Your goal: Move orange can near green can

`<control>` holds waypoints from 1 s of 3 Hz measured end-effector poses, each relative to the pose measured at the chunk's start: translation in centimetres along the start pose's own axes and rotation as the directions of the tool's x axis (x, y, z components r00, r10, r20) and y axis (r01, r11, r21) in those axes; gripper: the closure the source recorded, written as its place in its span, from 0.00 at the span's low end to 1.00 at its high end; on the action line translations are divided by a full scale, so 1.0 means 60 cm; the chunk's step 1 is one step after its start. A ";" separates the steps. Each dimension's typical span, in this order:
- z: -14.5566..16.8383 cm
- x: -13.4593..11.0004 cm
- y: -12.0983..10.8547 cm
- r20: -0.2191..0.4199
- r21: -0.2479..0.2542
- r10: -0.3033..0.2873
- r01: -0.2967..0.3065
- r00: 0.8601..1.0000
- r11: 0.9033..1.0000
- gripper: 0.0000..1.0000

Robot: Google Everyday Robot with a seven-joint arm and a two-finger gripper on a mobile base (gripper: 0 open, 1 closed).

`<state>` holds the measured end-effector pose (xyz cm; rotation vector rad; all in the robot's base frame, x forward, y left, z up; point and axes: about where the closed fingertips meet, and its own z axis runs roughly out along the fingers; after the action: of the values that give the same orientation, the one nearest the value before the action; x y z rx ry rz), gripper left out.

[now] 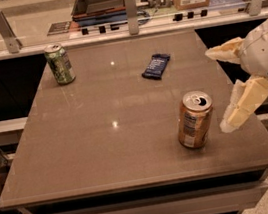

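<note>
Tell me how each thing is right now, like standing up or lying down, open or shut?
Orange-gold aluminium drink can: upright, unheld, front right.
Green mottled aluminium drink can: upright, far back left.
Dark blue flat snack wrapper: lying flat.
White two-finger end effector: open, empty, just right of the orange can.
</note>
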<state>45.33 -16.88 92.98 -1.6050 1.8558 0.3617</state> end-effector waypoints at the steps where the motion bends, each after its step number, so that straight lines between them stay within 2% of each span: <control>1: 0.031 0.004 -0.007 0.112 0.026 0.034 -0.037 0.993 0.999 0.00; 2: 0.050 0.014 -0.004 0.191 0.037 0.058 -0.066 0.980 0.997 0.00; 3: 0.063 0.032 0.014 0.275 0.031 0.083 -0.095 0.958 0.995 0.00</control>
<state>45.57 -15.97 88.74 -1.3682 1.7137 0.5495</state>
